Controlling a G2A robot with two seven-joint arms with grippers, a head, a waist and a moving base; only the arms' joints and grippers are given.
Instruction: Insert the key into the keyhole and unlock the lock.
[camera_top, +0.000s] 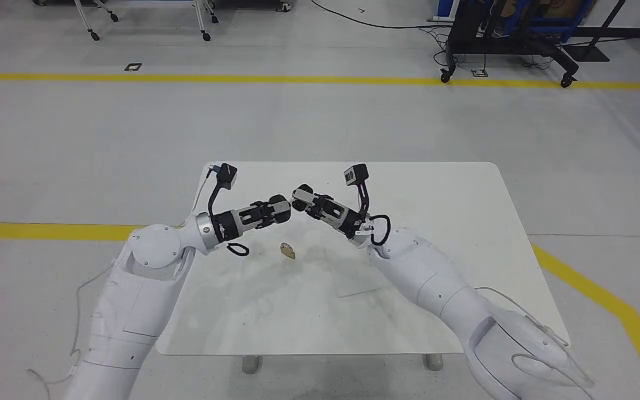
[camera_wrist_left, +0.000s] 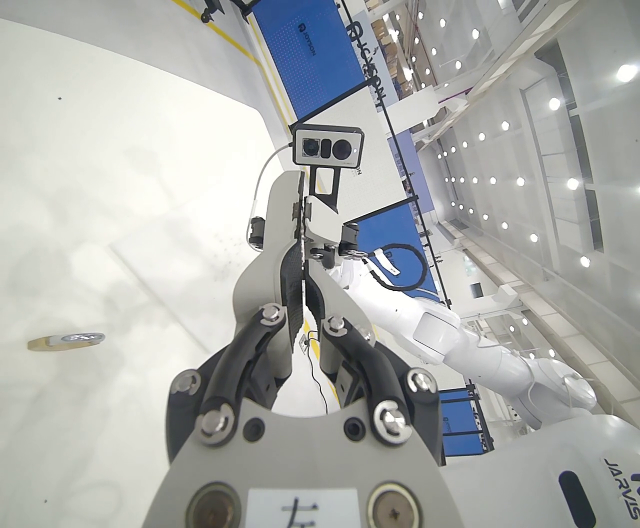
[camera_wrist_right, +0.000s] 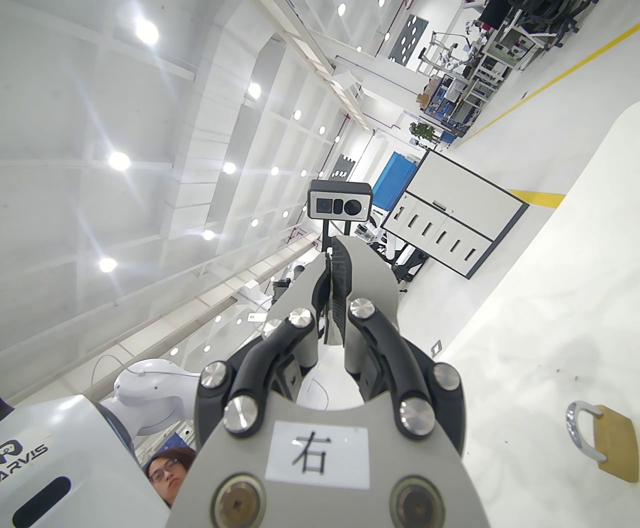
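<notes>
A brass padlock (camera_top: 288, 250) with a silver shackle stands upright on the white table (camera_top: 440, 200), just in front of where both arms meet. It also lies at the side in the left wrist view as padlock (camera_wrist_left: 65, 341) and in the right wrist view as padlock (camera_wrist_right: 600, 442). My left gripper (camera_top: 280, 210) (camera_wrist_left: 302, 200) and right gripper (camera_top: 302, 197) (camera_wrist_right: 334, 250) hover above the table, tip to tip, both shut with pads pressed together. Whether a key is pinched between either pair of fingers is hidden.
The table's near half (camera_top: 330, 310) is bare apart from faint marks. Beyond the table lie open floor, yellow lines (camera_top: 300, 78) and wheeled frames (camera_top: 510, 50) far off.
</notes>
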